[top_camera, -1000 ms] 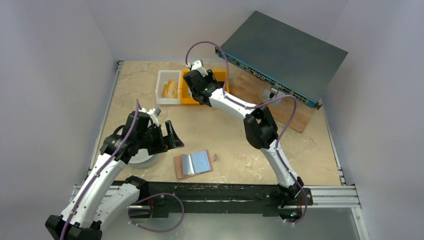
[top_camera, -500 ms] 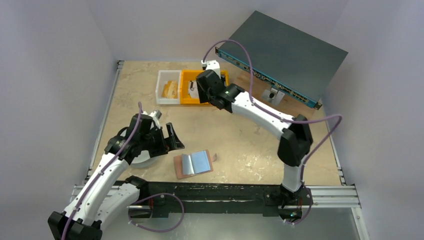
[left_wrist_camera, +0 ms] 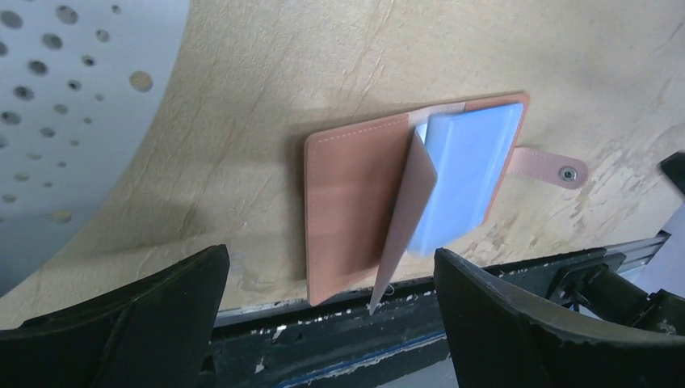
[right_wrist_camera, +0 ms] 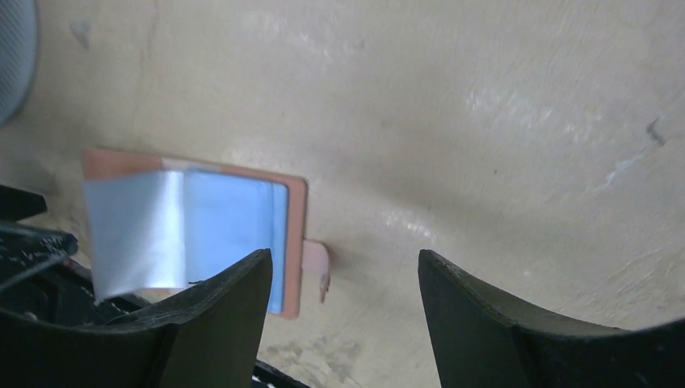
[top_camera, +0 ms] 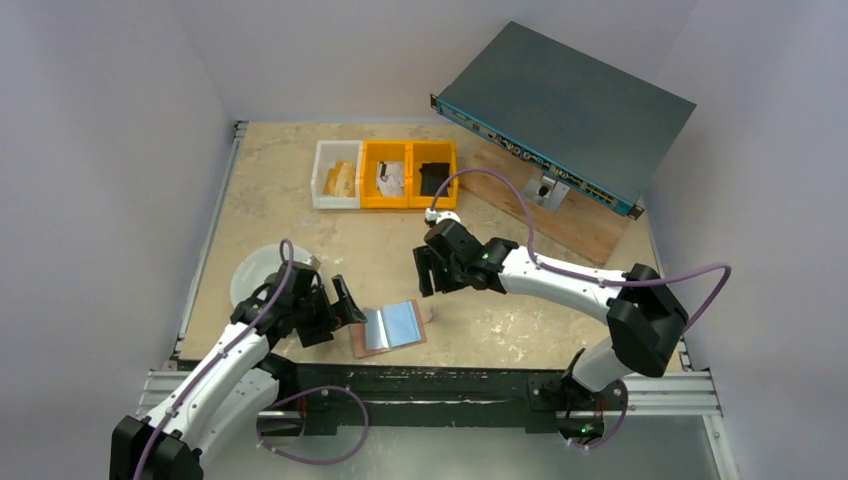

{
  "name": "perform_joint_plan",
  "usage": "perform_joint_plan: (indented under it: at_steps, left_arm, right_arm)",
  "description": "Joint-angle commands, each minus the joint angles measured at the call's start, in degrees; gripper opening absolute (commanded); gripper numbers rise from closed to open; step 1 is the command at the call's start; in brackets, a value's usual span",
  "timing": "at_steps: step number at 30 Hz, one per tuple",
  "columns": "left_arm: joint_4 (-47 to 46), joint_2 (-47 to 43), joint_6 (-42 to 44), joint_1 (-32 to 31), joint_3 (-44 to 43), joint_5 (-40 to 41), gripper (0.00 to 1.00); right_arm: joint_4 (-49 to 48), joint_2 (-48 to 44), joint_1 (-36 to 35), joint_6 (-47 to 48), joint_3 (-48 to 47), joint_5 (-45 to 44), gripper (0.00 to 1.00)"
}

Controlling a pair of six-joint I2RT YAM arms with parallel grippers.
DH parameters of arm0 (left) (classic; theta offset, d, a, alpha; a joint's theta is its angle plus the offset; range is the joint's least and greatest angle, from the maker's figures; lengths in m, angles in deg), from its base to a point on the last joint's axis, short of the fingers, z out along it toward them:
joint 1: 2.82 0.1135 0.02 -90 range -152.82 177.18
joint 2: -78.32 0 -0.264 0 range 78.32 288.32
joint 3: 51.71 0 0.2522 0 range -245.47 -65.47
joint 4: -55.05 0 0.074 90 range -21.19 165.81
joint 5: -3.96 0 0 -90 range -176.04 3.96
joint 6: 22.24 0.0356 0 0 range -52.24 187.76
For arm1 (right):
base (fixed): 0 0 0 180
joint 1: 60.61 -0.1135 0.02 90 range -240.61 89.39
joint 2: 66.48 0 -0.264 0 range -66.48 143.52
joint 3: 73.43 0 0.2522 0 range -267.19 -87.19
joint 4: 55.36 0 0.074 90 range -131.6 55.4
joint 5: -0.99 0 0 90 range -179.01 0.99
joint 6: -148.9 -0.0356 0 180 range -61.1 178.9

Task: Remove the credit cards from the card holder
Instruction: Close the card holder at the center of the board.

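The card holder (top_camera: 388, 327) lies open near the table's front edge, pinkish-tan with pale blue shiny inner faces. In the left wrist view the card holder (left_wrist_camera: 355, 202) has a middle flap (left_wrist_camera: 412, 202) standing up and its snap tab (left_wrist_camera: 549, 166) to the right. I cannot tell credit cards apart from the blue faces. My left gripper (top_camera: 340, 303) is open just left of the holder, nothing between its fingers (left_wrist_camera: 145, 315). My right gripper (top_camera: 428, 272) hangs open above and right of the card holder (right_wrist_camera: 234, 218), near the tab (right_wrist_camera: 317, 263).
A white bin (top_camera: 322, 185) with something yellowish and two yellow bins (top_camera: 410, 200) stand at the back; one holds a pale piece, the other a black piece. A white perforated disc (top_camera: 255, 272) lies left. A grey box (top_camera: 570, 100) rests on a wooden board (top_camera: 560, 215).
My right arm has swung from the yellow bins at the back down to just right of the card holder, its jaws widening. My left gripper has moved nearer the holder's left edge.
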Motion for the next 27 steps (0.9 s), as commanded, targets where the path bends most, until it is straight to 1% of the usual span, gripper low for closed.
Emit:
perform_joint_plan:
  at_steps: [1,3,6,8,11,15,17,22,27]
  left_arm:
    - [-9.7,-0.7,-4.0,-0.7,4.1,-2.5,1.0]
    - [-12.5,-0.6,-5.4,-1.1,5.6,-3.3,1.0]
    - [-14.3,0.6,-6.0,-1.9,6.2,-3.5,1.0]
    - [-14.7,1.2,-6.1,-2.2,6.3,-3.5,1.0]
    - [-15.6,1.3,-6.5,-2.2,6.7,-3.9,1.0]
    - [-16.1,1.1,-6.7,-2.7,6.6,-4.9,0.99]
    - [-15.7,1.2,-6.7,-3.1,6.3,-4.6,0.96]
    - [-15.3,2.2,-7.1,-3.8,6.6,-3.9,0.89]
    - [-15.3,2.3,-7.5,-5.4,5.9,-3.2,0.81]
  right_arm:
    - [-4.4,-4.1,-0.4,-2.7,5.2,5.0,0.66]
    - [-5.7,-4.7,-0.4,-3.1,7.5,6.4,0.66]
    - [-7.4,-4.3,-0.4,-4.1,9.2,8.3,0.64]
    - [-8.7,-3.8,-0.6,-4.7,10.2,8.8,0.59]
    - [-10.2,-3.0,-0.7,-5.8,11.2,10.3,0.48]
    - [-10.6,-2.3,-0.9,-6.6,12.0,10.3,0.41]
    - [-11.1,-2.1,-0.9,-6.8,12.5,10.4,0.39]
    - [-11.7,-1.0,-1.0,-7.6,13.3,10.7,0.32]
    - [-12.0,-0.7,-1.1,-8.3,14.3,10.5,0.2]
